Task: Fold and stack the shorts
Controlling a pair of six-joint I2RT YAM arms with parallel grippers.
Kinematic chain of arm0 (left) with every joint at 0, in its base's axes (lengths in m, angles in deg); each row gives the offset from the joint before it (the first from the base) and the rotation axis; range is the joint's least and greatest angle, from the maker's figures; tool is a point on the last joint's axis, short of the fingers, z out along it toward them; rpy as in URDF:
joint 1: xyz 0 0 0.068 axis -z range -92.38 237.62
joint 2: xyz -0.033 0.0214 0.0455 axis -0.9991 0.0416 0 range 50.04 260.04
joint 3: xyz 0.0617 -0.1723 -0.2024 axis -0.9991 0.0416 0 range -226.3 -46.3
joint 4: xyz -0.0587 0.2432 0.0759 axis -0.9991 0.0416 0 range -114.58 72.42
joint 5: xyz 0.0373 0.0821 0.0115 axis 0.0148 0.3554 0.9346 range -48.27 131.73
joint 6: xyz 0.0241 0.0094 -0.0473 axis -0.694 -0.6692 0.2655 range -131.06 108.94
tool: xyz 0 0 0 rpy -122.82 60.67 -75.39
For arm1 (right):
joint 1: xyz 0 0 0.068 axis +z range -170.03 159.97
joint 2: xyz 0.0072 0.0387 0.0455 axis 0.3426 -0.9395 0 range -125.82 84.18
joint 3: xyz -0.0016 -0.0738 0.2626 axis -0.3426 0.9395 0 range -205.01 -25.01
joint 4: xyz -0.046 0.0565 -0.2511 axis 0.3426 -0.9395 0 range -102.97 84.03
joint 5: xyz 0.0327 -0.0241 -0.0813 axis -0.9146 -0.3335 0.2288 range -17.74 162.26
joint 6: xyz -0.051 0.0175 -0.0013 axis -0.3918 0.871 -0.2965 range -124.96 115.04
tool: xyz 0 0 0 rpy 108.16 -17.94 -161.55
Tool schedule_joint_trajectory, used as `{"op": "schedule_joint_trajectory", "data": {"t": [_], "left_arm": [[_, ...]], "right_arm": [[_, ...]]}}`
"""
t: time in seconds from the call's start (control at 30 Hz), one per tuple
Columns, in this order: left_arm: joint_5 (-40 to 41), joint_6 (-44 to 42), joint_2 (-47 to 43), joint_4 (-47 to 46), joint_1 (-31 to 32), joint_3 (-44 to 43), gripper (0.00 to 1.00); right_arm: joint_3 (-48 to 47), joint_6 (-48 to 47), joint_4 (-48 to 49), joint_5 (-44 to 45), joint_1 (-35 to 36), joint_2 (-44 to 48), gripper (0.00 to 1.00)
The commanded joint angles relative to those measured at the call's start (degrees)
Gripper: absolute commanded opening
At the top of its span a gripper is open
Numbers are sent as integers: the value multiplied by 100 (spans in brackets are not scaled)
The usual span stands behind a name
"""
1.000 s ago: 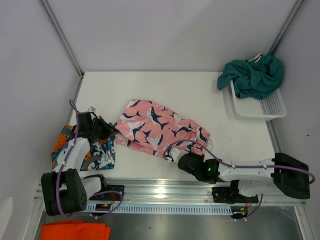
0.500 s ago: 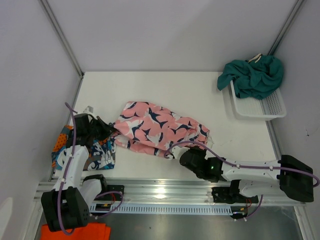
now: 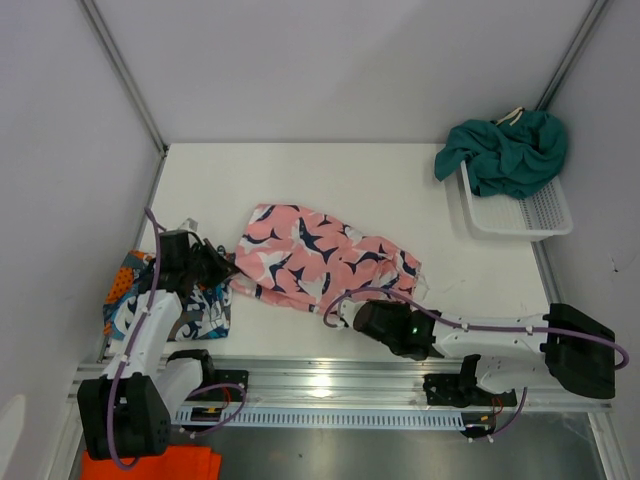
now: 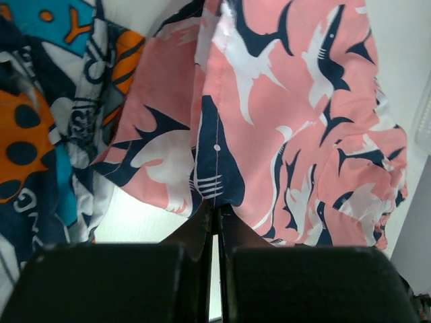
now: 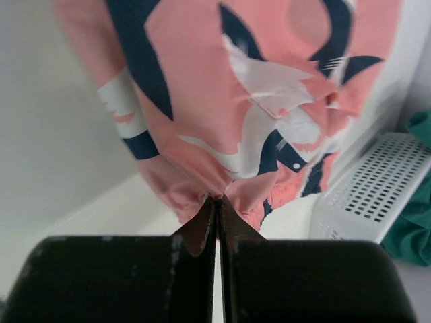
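Shifted since a second ago: pink shark-print shorts point(image 3: 320, 258), drawn a little toward the near right and flatter; both arms moved with them.

- Item 1, pink shorts: spread across the middle of the counter point(image 3: 330, 175). Left end effector point(image 4: 217, 214) is pressed together on the left hem; right end effector point(image 5: 217, 202) is pinched on the near edge. Judged purpose: two held points keep the cloth taut for a fold.
- Item 2, graphic-print shorts point(image 3: 205, 312): near left corner, partly under the left arm, just touching item 1; likely the base of the stack.
- Item 3, teal shorts point(image 3: 510, 150): heaped over the far rim of the white basket point(image 3: 545, 215), far right, not yet handled.
- Item 4, orange cloth point(image 3: 150, 465): off the counter, near left.

Writing: the left wrist view shows an orange "Y" and broken lettering on item 2, with no whole word legible. No brand tags are visible.
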Motion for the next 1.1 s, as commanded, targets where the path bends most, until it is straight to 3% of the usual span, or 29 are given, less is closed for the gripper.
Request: {"op": "schedule_joint_trajectory", "data": {"t": [0.0, 0.27, 0.33, 0.37, 0.43, 0.73, 0.97, 1.03, 1.07], "left_arm": [[424, 171, -57, 220, 38, 26, 0], [636, 268, 30, 387, 29, 17, 1], [662, 250, 74, 405, 47, -18, 5], [697, 233, 83, 448, 47, -36, 9], [706, 232, 65, 484, 56, -80, 11], [759, 188, 30, 581, 135, -203, 17], [724, 206, 162, 554, 416, -150, 17], [776, 232, 110, 580, 416, -141, 16], [811, 232, 57, 633, 416, -159, 16]], "right_arm": [[-257, -79, -476, -658, 30, -180, 0], [-319, -123, -660, -1107, -93, -312, 2], [-337, -175, -661, -1134, -119, -356, 14], [-345, -184, -617, -1117, -119, -357, 36], [-337, -185, -582, -1134, -128, -313, 51], [-556, 17, -362, -1405, -146, 846, 51], [-689, 561, 252, -1785, -374, 1901, 68], [-618, 1166, 716, -1592, -558, 1937, 80], [-635, 1439, 815, -1513, -637, 1876, 81]]}}
